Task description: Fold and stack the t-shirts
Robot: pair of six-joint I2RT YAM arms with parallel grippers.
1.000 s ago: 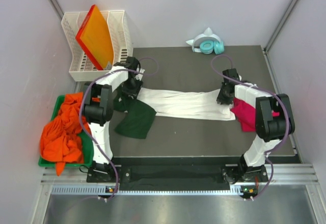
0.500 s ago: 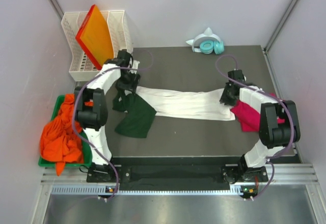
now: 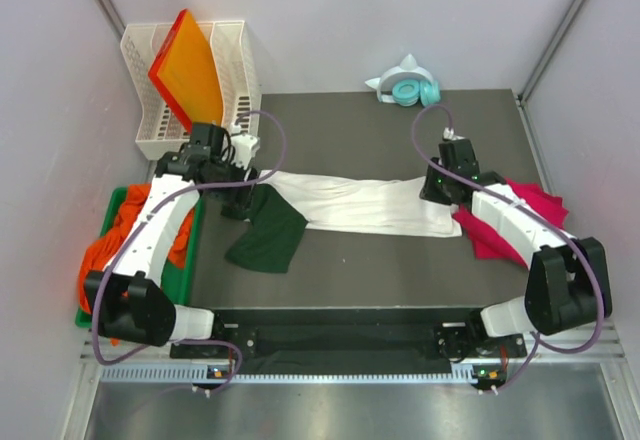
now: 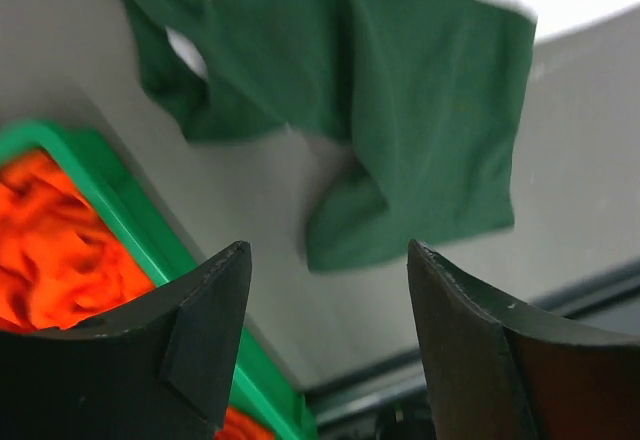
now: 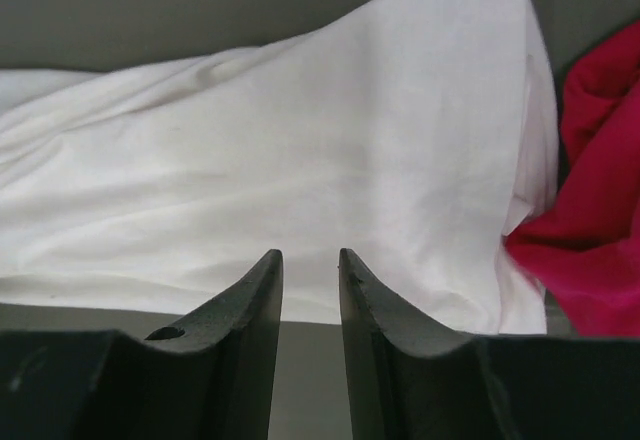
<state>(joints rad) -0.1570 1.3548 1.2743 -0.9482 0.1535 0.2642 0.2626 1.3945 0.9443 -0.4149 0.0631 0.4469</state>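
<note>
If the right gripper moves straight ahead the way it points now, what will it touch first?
Most likely the white t-shirt, lying directly ahead of the right gripper; depth is uncertain.

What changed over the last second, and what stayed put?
Both arms swung their elbows outward. The left claw slid slightly left, just past the end of the white shirt, open and empty. The right claw stayed over the other end. The white shirt, green shirt and red shirt lie as before.
</note>
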